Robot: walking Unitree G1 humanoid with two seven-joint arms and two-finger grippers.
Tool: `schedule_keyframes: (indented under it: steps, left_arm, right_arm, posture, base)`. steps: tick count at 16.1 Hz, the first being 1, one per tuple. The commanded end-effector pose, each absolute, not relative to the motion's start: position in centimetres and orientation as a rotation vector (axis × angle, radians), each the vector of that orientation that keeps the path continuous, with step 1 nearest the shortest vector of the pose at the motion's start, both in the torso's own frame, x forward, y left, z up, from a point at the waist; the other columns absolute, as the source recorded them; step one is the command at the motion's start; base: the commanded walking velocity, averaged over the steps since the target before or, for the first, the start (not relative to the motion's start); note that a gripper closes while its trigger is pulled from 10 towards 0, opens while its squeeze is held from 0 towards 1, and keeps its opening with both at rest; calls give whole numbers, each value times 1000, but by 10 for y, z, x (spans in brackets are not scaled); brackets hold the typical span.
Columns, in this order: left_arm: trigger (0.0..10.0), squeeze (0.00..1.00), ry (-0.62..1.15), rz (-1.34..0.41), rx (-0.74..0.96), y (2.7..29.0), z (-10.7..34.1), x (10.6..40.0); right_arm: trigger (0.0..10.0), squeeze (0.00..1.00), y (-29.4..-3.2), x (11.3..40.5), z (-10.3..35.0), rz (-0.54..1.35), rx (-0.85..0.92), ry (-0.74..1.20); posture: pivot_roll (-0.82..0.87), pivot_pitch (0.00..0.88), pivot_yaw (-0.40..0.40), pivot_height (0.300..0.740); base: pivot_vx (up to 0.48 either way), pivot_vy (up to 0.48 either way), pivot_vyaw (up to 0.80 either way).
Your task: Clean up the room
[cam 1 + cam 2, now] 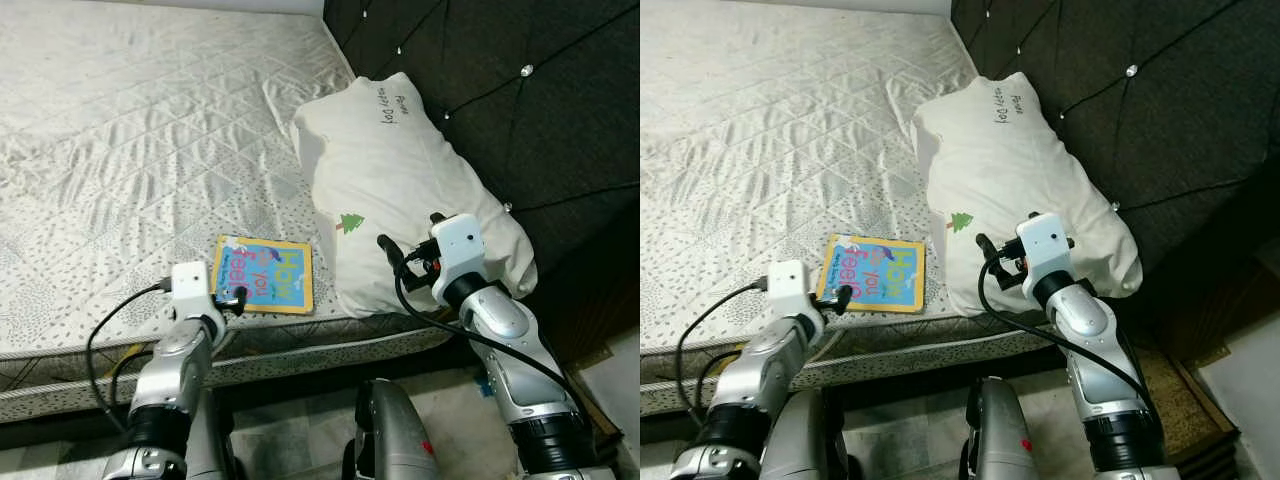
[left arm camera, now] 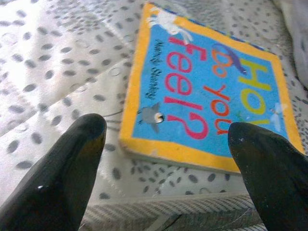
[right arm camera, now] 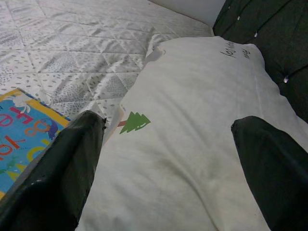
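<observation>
Hovering spread over book (image 1: 264, 274): left tool (image 2: 166, 159); right tool (image 3: 168, 163) spread over pillow (image 1: 400, 190).

i have both silver arms raised forward, elbows bent. my left gripper (image 2: 166, 159) points ahead and down, its two black fingers (image 2: 62, 173) spread wide apart with nothing between them. my right gripper (image 3: 168, 168) sits higher and further forward, wrist angled inward to the left, fingers (image 3: 57, 178) likewise spread wide and gripping nothing.
</observation>
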State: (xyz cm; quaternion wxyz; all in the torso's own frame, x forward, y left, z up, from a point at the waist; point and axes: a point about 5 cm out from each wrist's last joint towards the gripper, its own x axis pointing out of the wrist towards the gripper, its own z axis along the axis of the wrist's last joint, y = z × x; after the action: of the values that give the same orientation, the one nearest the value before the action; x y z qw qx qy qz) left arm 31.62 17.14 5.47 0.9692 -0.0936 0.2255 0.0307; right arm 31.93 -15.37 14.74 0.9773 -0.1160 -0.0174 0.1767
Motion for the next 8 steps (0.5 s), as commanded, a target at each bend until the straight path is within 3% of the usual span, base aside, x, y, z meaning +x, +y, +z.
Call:
schedule_keyframes:
  steps: [1, 8]
  left_arm:
    - [10000, 0, 479, 79, -199, 173, 52, 312]
    - [10000, 0, 571, 79, -194, 189, 42, 308]
  right_arm:
    - [10000, 0, -159, 320, 148, 341, -240, -32]
    - [10000, 0, -171, 314, 147, 329, -262, -16]
  posture:
    - [-44, 105, -93, 576]
    - [-77, 147, -115, 576]
  base:
    - [0, 0, 0]
    - [0, 0, 0]
